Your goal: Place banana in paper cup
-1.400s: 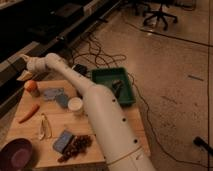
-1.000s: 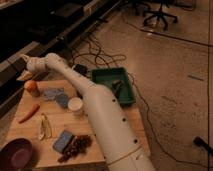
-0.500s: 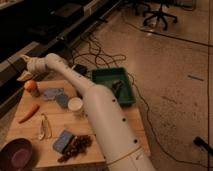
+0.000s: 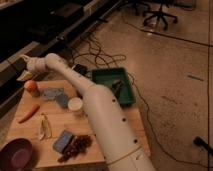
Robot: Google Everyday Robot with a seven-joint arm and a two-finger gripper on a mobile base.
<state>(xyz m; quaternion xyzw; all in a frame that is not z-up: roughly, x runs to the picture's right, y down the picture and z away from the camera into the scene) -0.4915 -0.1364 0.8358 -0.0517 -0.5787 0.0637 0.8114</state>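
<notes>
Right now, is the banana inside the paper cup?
No, the banana lies on the wooden table, apart from the paper cup, while the gripper hangs beyond the table's far left corner.

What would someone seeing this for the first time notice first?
The big white arm sweeps diagonally across the wooden table, with its hand up by the far left corner, holding nothing. On the table lie the pale banana near the left edge and the white paper cup mid-table. A green tray sits by the far right corner.
</notes>
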